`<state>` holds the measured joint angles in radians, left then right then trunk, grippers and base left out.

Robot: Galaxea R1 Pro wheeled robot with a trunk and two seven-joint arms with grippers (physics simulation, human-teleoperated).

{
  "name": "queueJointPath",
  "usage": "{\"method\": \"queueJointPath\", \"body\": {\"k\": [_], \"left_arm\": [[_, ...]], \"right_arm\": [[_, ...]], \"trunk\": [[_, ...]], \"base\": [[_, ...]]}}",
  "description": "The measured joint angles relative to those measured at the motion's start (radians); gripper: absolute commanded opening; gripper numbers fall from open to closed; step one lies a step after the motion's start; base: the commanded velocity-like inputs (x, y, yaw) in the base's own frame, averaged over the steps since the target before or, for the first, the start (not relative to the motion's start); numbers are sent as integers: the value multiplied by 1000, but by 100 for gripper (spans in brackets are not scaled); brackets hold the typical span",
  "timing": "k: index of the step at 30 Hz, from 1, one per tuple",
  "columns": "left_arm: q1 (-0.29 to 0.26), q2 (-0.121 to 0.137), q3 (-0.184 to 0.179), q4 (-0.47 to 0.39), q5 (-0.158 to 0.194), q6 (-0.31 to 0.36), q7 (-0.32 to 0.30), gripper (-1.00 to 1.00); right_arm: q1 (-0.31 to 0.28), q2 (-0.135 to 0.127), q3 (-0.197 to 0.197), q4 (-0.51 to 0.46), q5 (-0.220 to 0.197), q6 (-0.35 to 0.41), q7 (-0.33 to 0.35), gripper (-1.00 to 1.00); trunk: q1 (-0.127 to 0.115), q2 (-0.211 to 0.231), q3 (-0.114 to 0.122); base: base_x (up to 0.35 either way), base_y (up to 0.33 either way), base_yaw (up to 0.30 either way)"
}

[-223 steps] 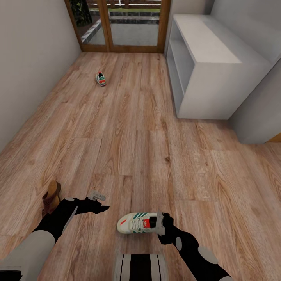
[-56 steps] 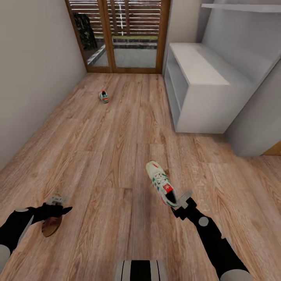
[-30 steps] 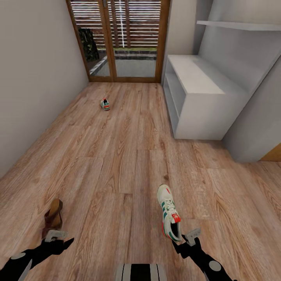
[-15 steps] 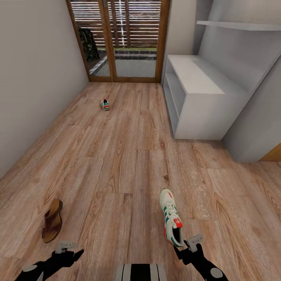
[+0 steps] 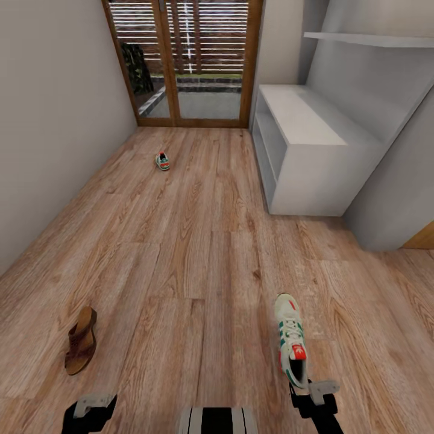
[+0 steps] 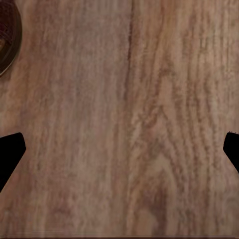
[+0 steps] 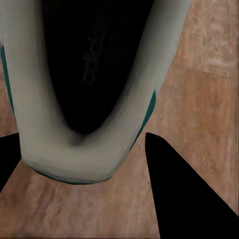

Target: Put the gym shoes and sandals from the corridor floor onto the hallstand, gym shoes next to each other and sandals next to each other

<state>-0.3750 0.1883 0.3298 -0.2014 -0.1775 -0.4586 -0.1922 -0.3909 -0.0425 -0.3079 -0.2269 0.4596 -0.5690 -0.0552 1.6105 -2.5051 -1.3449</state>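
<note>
Sneaker [image 5: 292, 346] heel sits pinched between right fingers [image 7: 184, 199] above floor [image 5: 199, 241].

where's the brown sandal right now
In the head view the brown leather sandal lies on the wood-plank floor at lower left, just ahead of the left gripper.

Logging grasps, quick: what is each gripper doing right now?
Left gripper: open, holding nothing, above bare corridor floor.
Right gripper: shut on the gym shoe at its heel.
</note>
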Motion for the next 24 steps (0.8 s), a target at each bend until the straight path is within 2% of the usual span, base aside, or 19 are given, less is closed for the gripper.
{"method": "queueJointPath", "body": {"k": [6,19,24], "left_arm": [[16,1,0,-1,2,-7,6,100],[20,-1,0,1,2,-7,7,100],[20,-2,0,1,2,-7,7,100]], "right_arm": [[4,-8,1,17,1,-20,-58,-100],[5,-1,4,55,3,-20,-69,-100],[5,-1,4,56,3,-20,-69,-100]], "trunk": [[0,0,0],[0,0,1],[-2,1,23]], "base": [[0,0,0],[0,0,0],[0,0,0]]}}
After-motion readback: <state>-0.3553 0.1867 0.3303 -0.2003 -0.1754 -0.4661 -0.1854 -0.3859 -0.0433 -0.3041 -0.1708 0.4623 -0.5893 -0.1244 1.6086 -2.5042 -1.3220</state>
